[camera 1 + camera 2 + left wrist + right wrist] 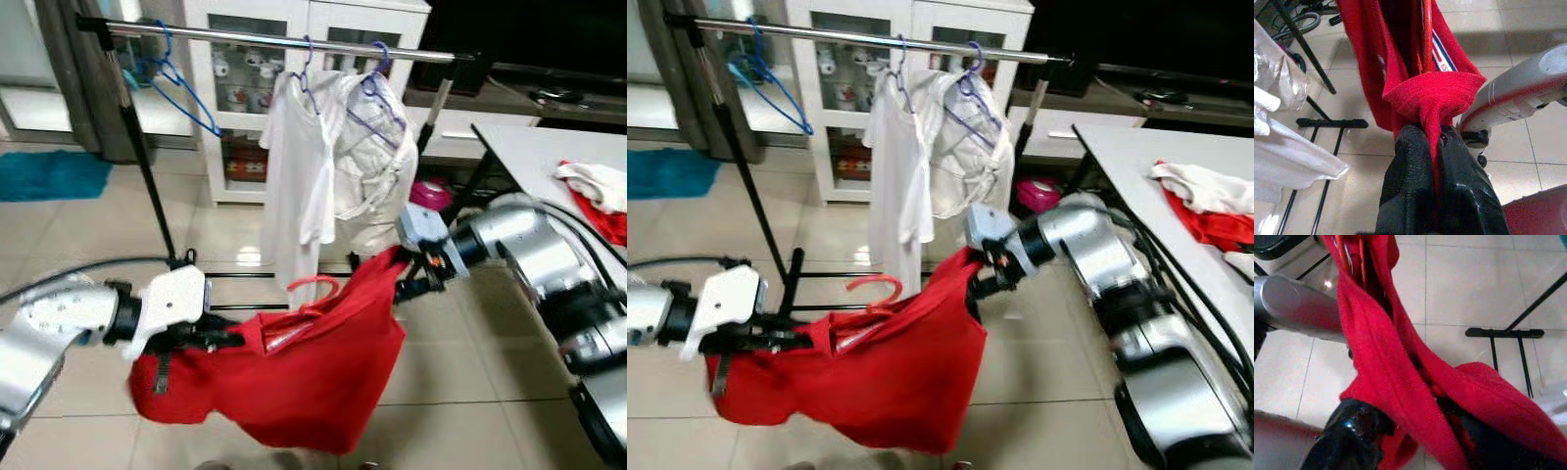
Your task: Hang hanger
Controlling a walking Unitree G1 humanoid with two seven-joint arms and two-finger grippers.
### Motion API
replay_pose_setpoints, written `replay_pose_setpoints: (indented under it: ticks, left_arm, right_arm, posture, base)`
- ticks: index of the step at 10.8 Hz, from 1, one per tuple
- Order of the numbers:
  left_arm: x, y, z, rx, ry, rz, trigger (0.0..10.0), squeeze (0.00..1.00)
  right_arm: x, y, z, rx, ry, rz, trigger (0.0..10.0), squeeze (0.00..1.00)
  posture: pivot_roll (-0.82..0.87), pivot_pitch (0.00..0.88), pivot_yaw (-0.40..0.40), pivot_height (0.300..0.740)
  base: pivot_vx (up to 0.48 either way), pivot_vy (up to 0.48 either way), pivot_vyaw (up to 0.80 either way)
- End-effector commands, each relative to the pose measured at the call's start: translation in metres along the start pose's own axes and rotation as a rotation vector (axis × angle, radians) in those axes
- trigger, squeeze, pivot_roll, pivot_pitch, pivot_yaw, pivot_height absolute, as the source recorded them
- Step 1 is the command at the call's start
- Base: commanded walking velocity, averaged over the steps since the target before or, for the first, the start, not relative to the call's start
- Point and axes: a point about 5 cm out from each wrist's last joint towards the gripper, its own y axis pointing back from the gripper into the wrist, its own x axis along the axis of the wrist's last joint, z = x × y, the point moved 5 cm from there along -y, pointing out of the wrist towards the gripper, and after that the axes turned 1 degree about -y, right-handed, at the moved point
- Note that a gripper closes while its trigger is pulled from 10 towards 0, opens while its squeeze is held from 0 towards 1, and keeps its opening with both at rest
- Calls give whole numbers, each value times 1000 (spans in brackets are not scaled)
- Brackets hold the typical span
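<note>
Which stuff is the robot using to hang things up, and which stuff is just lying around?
For the job: red shirt, red hanger, clothes rail, left gripper, right gripper.

Lying about: blue hanger, white clothes, table, cabinet.

Garment stretched between two claws before a clothes rail, on a tiled floor.

The left claw (211, 338) grips one end of the shirt (294, 377) at the robot's left; the other end lies loose over the open right claw, higher and to the right, with a hanger hook (313, 286) rising from the cloth between them. Behind stands the rail (284, 39), carrying an empty hanger (181, 83) at its left and two hung garments (333, 176) near its middle. A cabinet (245, 117) stands behind the rail. To the right, a counter (534, 147) bears a heap of cloth (598, 191).
</note>
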Motion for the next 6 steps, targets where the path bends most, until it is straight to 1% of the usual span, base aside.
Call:
replay_pose_setpoints:
  ticks: [1,2,3,4,5,6]
  left_arm:
    - [6,-1,1,-2,-24,9,0,0]
    - [6,0,2,1,-19,8,0,0]
    - [6,0,2,3,-17,7,0,0]
    - [6,1,1,5,-15,8,0,0]
    - [7,2,0,1,-14,7,0,0]
    - [7,2,-1,0,-15,6,0,0]
  right_arm:
    - [7,4,2,5,18,7,10000,1000]
    - [10,5,-5,73,4,11,10000,1000]
    - [9,6,-9,101,1,4,10000,1000]
    - [12,6,-5,76,-9,40,10000,1000]
    - [12,7,0,35,4,46,10000,1000]
    - [13,7,24,-152,-37,76,10000,1000]
  posture:
    - [-53,0,-117,740]
    - [-53,0,-117,740]
    - [-52,0,-116,740]
    - [-53,0,-111,740]
    - [-53,0,-111,740]
    - [-57,0,-100,740]
  base:
    - [0,0,0]
    - [0,0,0]
    - [0,0,0]
    - [0,0,0]
    - [0,0,0]
    - [0,0,0]
